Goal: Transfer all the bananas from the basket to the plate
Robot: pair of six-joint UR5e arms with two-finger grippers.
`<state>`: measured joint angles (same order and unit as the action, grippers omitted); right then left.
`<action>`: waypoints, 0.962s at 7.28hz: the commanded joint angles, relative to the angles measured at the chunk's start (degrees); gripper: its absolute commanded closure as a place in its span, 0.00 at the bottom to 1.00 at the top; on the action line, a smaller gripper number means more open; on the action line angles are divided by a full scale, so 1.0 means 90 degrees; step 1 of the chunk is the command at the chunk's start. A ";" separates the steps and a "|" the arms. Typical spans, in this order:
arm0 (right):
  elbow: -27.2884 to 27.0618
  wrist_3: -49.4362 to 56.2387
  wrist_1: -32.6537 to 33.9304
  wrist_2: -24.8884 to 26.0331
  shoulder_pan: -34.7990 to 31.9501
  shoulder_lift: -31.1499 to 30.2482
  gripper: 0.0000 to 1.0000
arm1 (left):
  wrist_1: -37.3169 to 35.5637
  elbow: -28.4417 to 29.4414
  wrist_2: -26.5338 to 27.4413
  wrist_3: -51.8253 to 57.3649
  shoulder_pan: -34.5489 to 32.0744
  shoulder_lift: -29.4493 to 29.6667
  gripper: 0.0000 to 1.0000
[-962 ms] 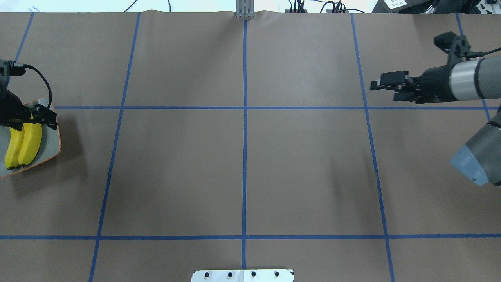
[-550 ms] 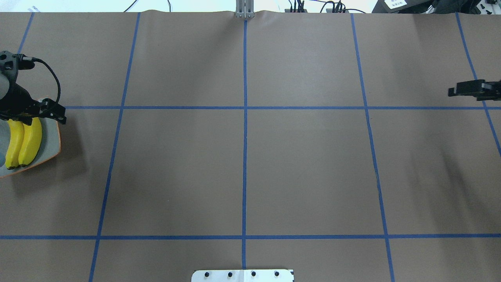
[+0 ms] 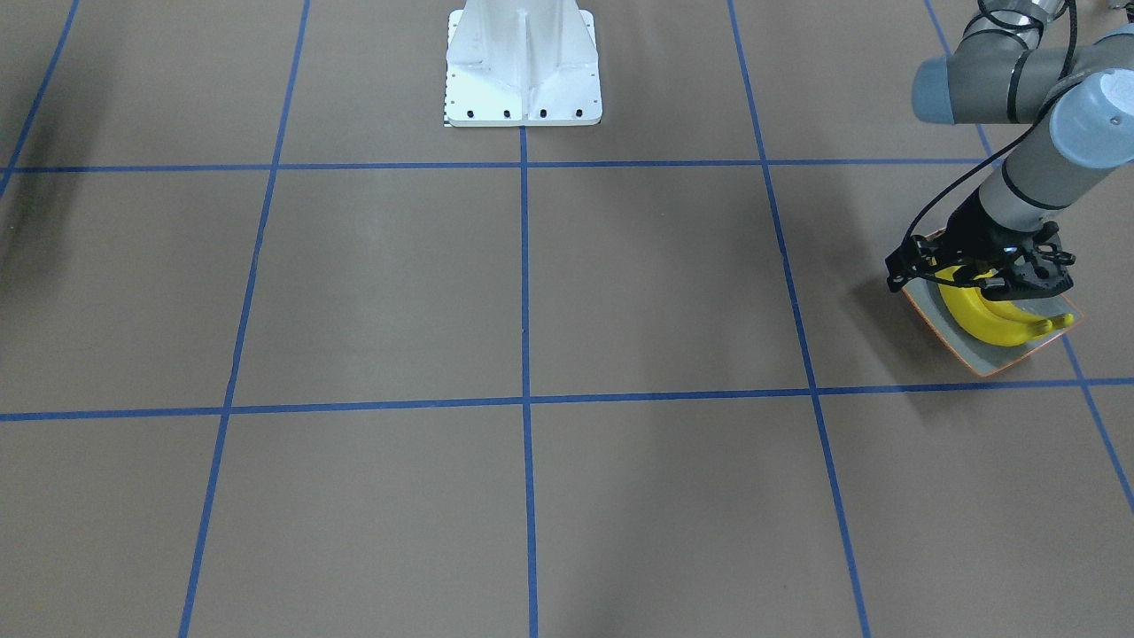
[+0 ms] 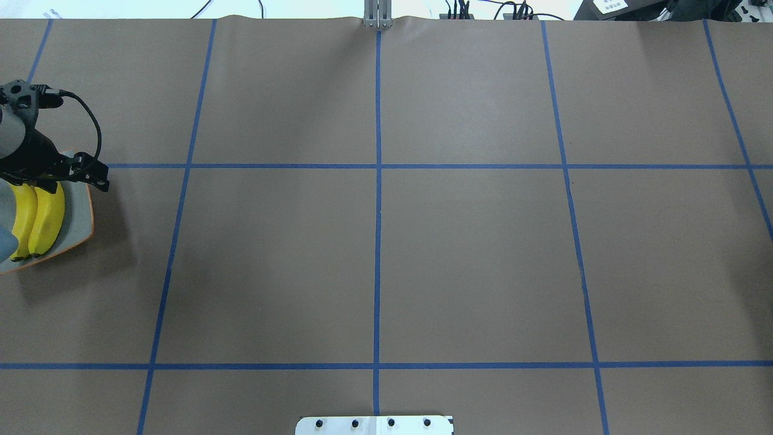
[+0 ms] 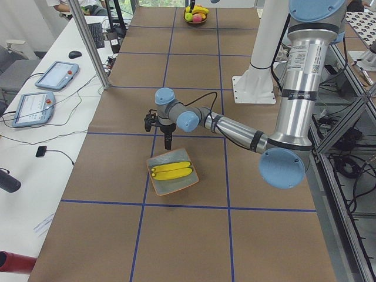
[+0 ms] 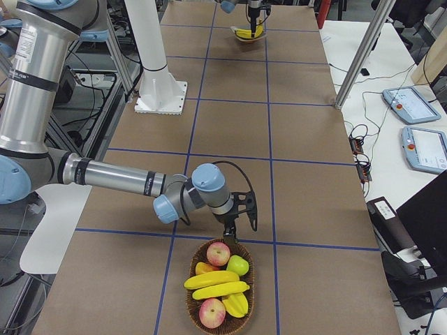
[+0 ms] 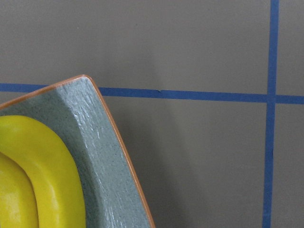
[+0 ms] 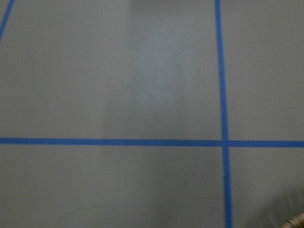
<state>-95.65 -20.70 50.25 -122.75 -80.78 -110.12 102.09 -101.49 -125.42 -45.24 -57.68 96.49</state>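
Left claw (image 3: 979,282) spread wide above the plate's (image 3: 966,351) corner, two bananas (image 3: 997,326) beneath, broad table (image 3: 532,292) alongside.

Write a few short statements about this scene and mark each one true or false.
1. Two glossy yellow bananas lie on the squarish grey-green glazed plate. True.
2. The woven wicker basket is empty. False: it holds two more yellow bananas and other fruit.
3. The left gripper grips a banana. False: it hovers over the plate's edge, jaws open and empty.
4. The right gripper hangs close beside the basket. True.
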 commanded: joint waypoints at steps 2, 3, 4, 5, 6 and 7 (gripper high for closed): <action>0.0481 0.1730 -0.0144 0.0044 -0.0536 -0.0644 0.00 | 0.0024 0.0046 0.0029 -0.0012 0.0139 0.0021 0.00; 0.0723 0.1840 -0.0386 0.0045 -0.0536 -0.0665 0.00 | 0.0024 0.0046 0.0029 -0.0022 0.0149 0.0050 0.00; 0.1161 0.1754 -0.0814 0.0045 -0.0536 -0.0607 0.00 | 0.0024 0.0065 0.0029 -0.0012 0.0159 0.0050 0.00; 0.1330 0.1715 -0.0983 0.0035 -0.0536 -0.0538 0.01 | 0.0024 0.0056 0.0029 -0.0022 0.0159 0.0050 0.00; 0.1389 0.1627 -0.0975 0.0045 -0.0526 -0.0480 0.02 | 0.0024 0.0066 0.0039 -0.0012 0.0159 0.0050 0.00; 0.1438 0.1626 -0.0984 0.0035 -0.0536 -0.0450 0.04 | 0.0024 0.0066 0.0039 -0.0012 0.0159 0.0050 0.00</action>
<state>-83.59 -5.76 41.80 -122.39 -85.56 -114.63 102.30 -100.93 -125.10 -45.38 -56.26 96.94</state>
